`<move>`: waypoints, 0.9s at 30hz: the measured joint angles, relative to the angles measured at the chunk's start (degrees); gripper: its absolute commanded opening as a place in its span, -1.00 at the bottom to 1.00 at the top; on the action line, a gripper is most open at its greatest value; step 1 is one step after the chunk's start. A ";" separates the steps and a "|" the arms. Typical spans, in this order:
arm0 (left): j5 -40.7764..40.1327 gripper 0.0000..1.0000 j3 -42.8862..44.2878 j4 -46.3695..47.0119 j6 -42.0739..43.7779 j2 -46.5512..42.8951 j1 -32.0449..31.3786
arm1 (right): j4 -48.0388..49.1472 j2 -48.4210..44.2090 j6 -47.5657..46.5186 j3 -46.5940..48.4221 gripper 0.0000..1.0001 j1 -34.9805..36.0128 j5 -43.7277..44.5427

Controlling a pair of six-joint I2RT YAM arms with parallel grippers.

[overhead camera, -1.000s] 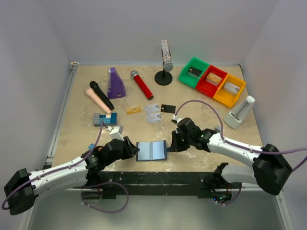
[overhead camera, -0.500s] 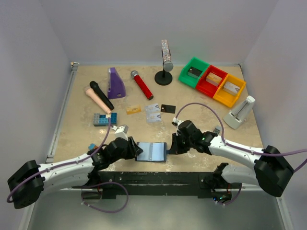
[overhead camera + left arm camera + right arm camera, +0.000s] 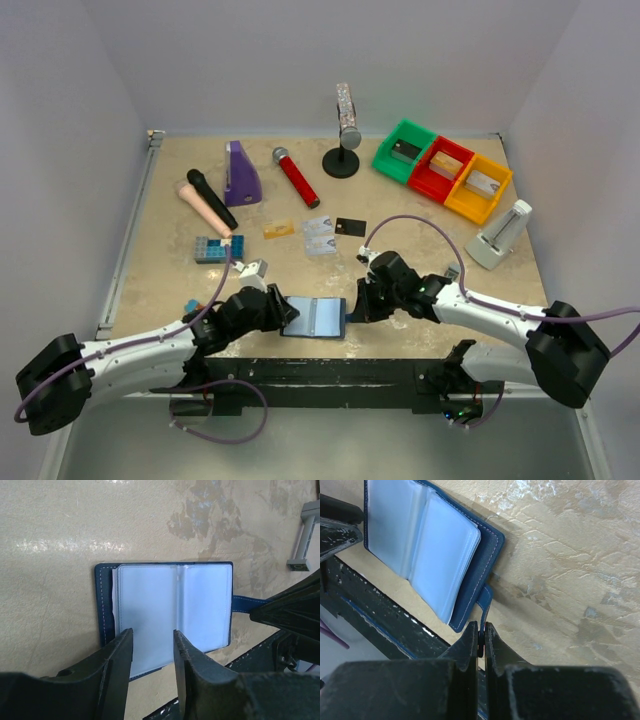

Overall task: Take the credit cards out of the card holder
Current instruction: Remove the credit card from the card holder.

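The card holder (image 3: 316, 316) lies open near the table's front edge, with its pale blue-grey pockets (image 3: 170, 605) facing up. My left gripper (image 3: 286, 313) is open at the holder's left end, and its fingertips (image 3: 125, 647) straddle the edge of the left pocket page without gripping it. My right gripper (image 3: 352, 304) is shut on the holder's navy snap tab (image 3: 485, 598), pinched between the fingers (image 3: 471, 636). Of the credit cards, an orange-gold one (image 3: 279, 229), pale silvery ones (image 3: 318, 237) and a black one (image 3: 350, 226) lie loose on the table farther back.
A studded blue brick block (image 3: 219, 248) sits at mid-left. Black and red microphones (image 3: 297, 176), a purple object (image 3: 241, 174) and a stand (image 3: 343, 150) lie behind. Green, red and orange bins (image 3: 443, 171) stand back right. The black front rail (image 3: 320, 372) runs just below the holder.
My left gripper has crept right, closer over the holder's left edge. The holder shifted slightly. The right gripper keeps its hold on the tab.
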 measured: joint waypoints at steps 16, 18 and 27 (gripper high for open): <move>-1.49 -0.14 -0.15 -1.70 -0.24 -0.33 0.00 | 0.72 0.04 0.00 -0.02 -1.00 0.00 -0.07; -1.57 -0.14 -0.15 -2.45 -0.22 -0.33 0.00 | 0.72 0.04 0.00 -0.02 -1.00 0.00 -0.07; -1.16 -0.17 -0.15 -1.68 0.11 0.83 0.00 | 0.85 0.31 0.07 -0.02 -1.00 0.00 -0.48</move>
